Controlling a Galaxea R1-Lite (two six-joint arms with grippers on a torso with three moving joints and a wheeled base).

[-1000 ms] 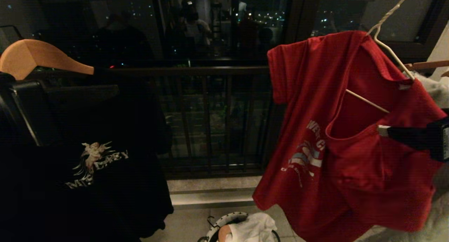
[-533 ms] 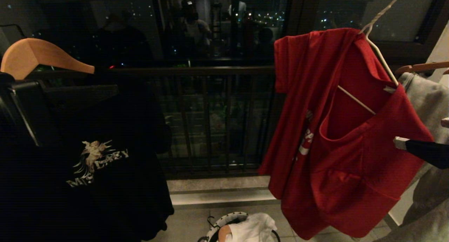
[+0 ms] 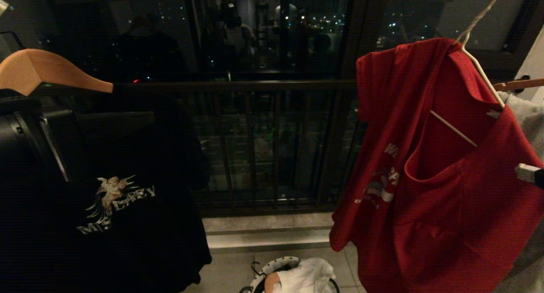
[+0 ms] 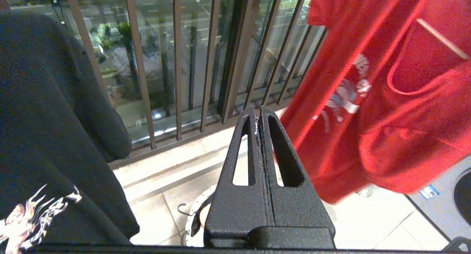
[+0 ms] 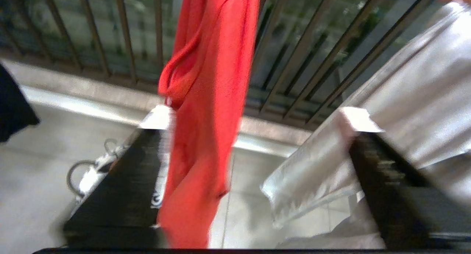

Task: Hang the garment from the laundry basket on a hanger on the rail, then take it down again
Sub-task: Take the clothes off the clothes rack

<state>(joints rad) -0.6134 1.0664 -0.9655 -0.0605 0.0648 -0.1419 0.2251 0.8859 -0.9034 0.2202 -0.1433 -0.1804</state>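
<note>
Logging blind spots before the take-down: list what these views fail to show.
- Hanger hook and the rail: cut off by the head view's top edge.
- Shirt lettering: folded cloth hides most of it in the head view.
- Basket: bottom edge cuts it; white cloth hides its inside.
- Right gripper: blurred in the right wrist view, open around the shirt's edge; contact unclear.

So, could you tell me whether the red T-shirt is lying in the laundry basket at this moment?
No. The red T-shirt hangs on the white wire hanger, while the laundry basket on the floor holds a white cloth.
</note>
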